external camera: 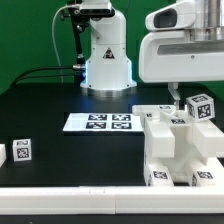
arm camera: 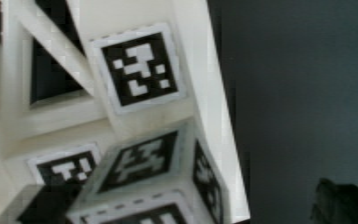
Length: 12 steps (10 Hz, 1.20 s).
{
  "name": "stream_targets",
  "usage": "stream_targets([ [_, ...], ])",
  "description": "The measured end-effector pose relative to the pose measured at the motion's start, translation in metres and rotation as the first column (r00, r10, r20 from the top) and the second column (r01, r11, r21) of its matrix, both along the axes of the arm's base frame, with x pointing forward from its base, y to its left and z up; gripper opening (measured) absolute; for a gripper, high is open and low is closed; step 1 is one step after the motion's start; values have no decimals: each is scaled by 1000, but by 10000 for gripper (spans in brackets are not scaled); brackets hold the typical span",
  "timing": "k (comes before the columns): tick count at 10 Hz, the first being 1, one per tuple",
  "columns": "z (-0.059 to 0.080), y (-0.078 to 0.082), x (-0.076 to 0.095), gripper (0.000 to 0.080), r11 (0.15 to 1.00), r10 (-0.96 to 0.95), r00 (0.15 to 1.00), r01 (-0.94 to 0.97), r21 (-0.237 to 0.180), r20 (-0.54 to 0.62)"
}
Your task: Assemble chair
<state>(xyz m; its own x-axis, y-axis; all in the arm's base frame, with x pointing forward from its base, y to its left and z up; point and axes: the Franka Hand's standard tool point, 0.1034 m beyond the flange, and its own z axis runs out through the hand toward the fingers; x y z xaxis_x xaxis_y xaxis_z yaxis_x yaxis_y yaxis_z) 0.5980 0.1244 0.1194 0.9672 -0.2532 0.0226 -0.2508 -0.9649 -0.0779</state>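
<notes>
The chair parts are white blocks with black-and-white tags, stacked together at the exterior view's right. A tagged block rests tilted on top of them. My gripper hangs right over this stack. In the wrist view a tagged white block lies between my jaws, below a framed white piece with a tag. One dark finger stands apart from the block with a gap of dark table between them. My gripper is open and holds nothing.
The marker board lies flat in the middle of the black table. One small tagged white part sits near the front edge at the exterior view's left. The arm's white base stands at the back before a green wall.
</notes>
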Motion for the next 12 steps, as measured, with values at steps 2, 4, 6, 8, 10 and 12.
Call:
stream_targets([
  [2, -1, 0, 0, 555, 998, -60, 998, 60, 3, -5],
  [4, -1, -2, 0, 317, 978, -208, 978, 208, 6, -17],
  [6, -2, -7, -1, 281, 929, -369, 929, 370, 3, -34],
  [8, -2, -7, -1, 281, 799, -600, 799, 601, 4, -51],
  [10, -3, -7, 0, 281, 591, -804, 592, 806, 19, -55],
  [12, -3, -8, -1, 281, 372, -922, 374, 927, 40, -95],
])
